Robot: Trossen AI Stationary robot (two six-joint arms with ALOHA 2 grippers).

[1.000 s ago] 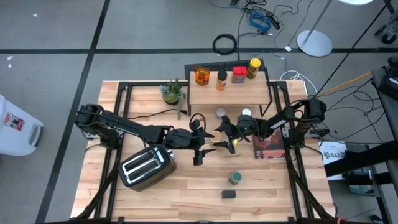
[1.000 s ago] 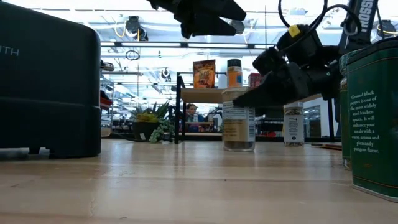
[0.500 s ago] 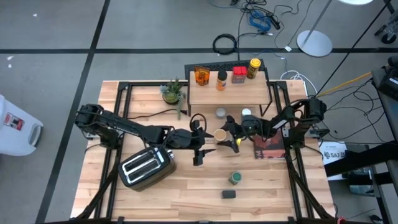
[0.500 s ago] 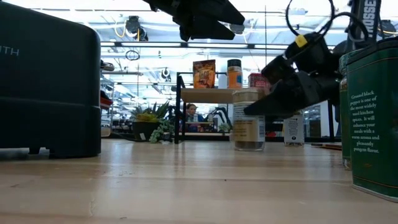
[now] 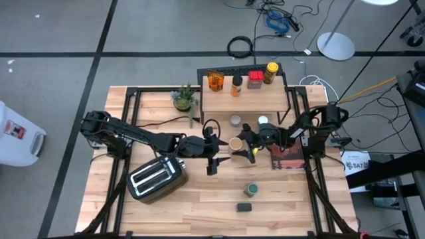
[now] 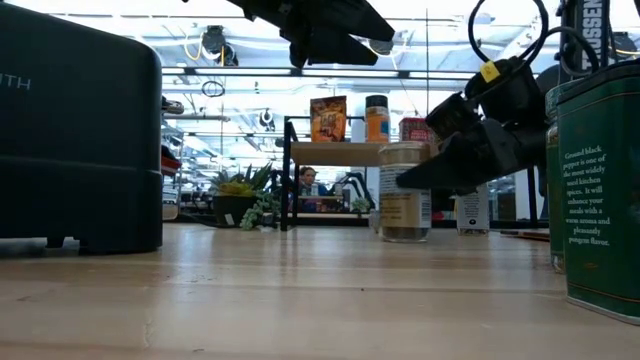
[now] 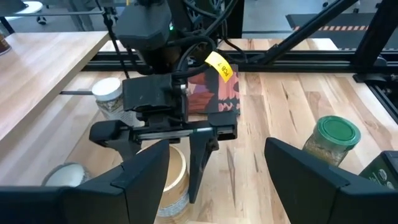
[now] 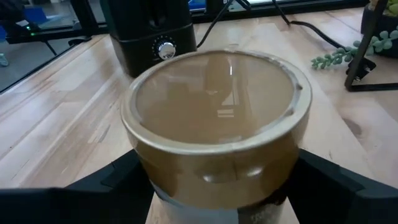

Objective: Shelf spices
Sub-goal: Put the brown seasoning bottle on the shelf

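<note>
Right gripper [image 5: 244,147] grips tan-lid jar [image 5: 235,144]; left gripper [image 5: 211,151] open, waiting beside.
Next: lift jar onto shelf [image 5: 244,101].

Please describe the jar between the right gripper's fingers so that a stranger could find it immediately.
Start at the shelf, then look in front of it to the middle of the table. There the right gripper is around a tan-lidded jar. Unlike the green-lidded jar nearer the front edge, its lid is tan.

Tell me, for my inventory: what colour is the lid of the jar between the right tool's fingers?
Tan; the right wrist view shows the lid best.
</note>
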